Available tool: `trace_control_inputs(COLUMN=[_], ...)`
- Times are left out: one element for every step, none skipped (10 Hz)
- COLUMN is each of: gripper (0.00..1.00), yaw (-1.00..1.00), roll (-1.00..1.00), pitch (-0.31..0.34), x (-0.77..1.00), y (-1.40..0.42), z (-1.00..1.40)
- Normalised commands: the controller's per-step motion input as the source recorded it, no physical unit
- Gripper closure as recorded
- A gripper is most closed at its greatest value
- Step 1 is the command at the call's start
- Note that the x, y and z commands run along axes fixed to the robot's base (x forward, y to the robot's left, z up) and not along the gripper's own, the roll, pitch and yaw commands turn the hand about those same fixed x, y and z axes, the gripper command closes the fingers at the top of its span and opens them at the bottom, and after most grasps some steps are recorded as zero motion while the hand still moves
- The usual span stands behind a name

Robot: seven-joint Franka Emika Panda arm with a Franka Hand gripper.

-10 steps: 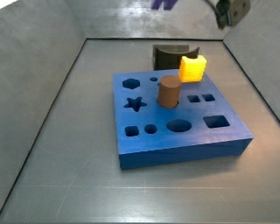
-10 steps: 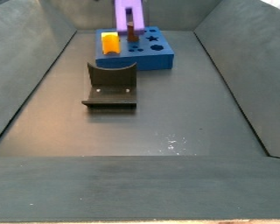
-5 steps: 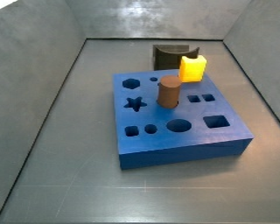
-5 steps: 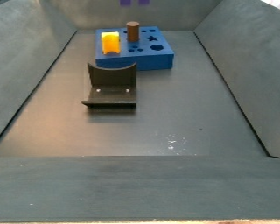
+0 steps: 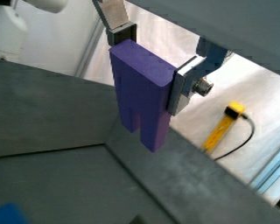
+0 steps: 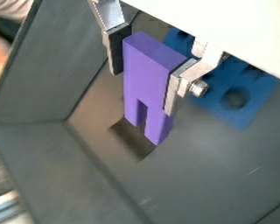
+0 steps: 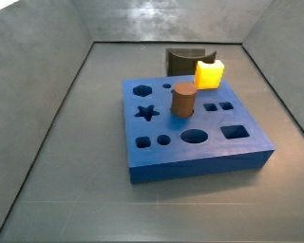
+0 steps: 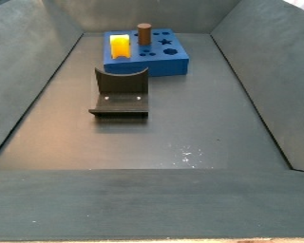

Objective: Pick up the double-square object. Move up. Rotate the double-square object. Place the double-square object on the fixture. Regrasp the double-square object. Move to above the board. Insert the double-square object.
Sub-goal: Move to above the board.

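Holding the double-square object (image 5: 143, 92) between the jaws, the gripper (image 5: 154, 59) is out of frame in both side views, so it looks to be raised well above the floor. Jaws closed to the width of the piece; one silver finger (image 6: 108, 35) presses one narrow side, the opposite finger (image 6: 187, 77) the other. Grip sits near the upper end, so most of the block hangs free below the fingertips.

Judgement: lifted clear, consistent with the move-up step or the start of the rotation. Hanging it long-axis down leaves its free end exposed for setting into the fixture (image 8: 121, 90), which stands empty.

Materials and shapes:
- Double-square object: lavender plastic, matte, flat faces, crisp edges; a slot in the lower end splits it into two short legs.
- Fixture: dark, nearly black, L-shaped on a base plate, open-topped with raised sides.
- Board (image 7: 193, 132): thick blue slab, cut-outs of hexagon, star, circles, squares. A yellow block (image 7: 209, 72) and a brown cylinder (image 7: 182, 99) stand in it.
- Floor: dull grey, faintly reflective.

In a wrist view a corner of the board shows beyond the jaws; the fixture's position relative to the jaws cannot be told.
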Motion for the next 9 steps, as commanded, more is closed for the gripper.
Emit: trace_control_inputs(gripper=[1.00, 1.00, 1.00, 1.00, 1.00, 1.00, 1.00, 1.00, 1.00], yaw=[-0.11, -0.11, -0.11, -0.12, -0.12, -0.12, -0.11, -0.11, -0.07], roll=[-1.00, -1.00, -1.00, -1.00, -1.00, -1.00, -1.00, -1.00, -0.78], pitch=[-0.048, -0.044, -0.039, -0.036, -0.031, -0.034, -0.039, -0.044, -0.039], x=[-0.41, -0.42, -0.35, -0.25, -0.15, -0.12, -0.09, -0.07, -0.06], y=[-1.00, -1.00, -0.77, -0.49, -0.21, -0.13, -0.03, -0.01, 0.02], z=[0.27, 0.27, 0.21, 0.14, 0.06, 0.04, 0.02, 0.01, 0.00])
